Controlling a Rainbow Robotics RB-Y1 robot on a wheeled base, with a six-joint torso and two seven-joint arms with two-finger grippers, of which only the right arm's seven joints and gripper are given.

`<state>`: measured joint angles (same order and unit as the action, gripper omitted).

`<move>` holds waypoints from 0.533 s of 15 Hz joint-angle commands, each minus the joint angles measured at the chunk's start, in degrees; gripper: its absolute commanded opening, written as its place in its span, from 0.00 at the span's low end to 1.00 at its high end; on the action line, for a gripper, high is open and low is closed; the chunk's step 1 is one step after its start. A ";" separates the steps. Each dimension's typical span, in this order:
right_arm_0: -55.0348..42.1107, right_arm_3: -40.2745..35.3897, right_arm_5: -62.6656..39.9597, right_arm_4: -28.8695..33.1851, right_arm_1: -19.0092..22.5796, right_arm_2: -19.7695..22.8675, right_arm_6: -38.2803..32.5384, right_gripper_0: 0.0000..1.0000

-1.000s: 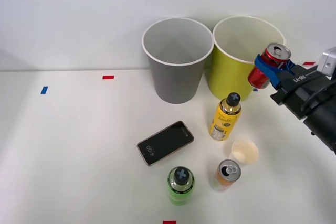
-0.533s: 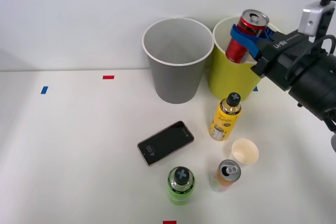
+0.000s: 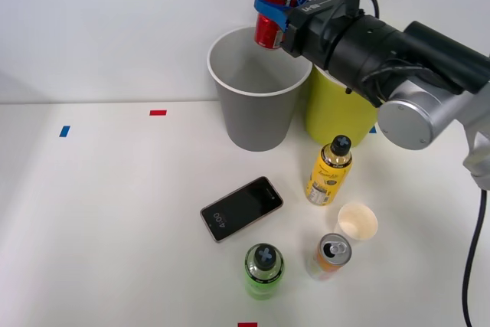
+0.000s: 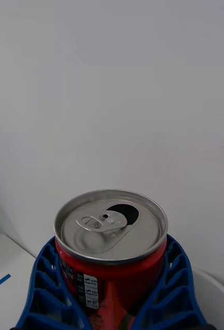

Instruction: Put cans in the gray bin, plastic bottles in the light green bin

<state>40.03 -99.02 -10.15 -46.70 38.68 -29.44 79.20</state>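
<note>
Red can held above the gray bin, not yet dropped.

The right pincer point(image 3: 277, 11) is clamped on the red can point(image 3: 272, 10), its blue ribbed fingers point(image 4: 42, 289) wrapping both sides, and it holds the can upright over the far rim of the gray bin point(image 3: 254, 112), at about 1 o'clock of its mouth. The light green bin point(image 3: 331, 112) stands just beside, at 3 o'clock of the gray one. On the table point(image 3: 107, 220) wait the yellow bottle point(image 3: 329, 171), the green bottle point(image 3: 264, 269) and the orange can point(image 3: 330, 255). I judge the sorting is at its start: one can almost placed, three things left.
</note>
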 commanded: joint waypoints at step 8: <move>9.02 14.12 3.56 3.81 -5.63 -7.21 0.25 1.00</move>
<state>49.03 -85.05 -6.62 -43.56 32.72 -36.64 79.25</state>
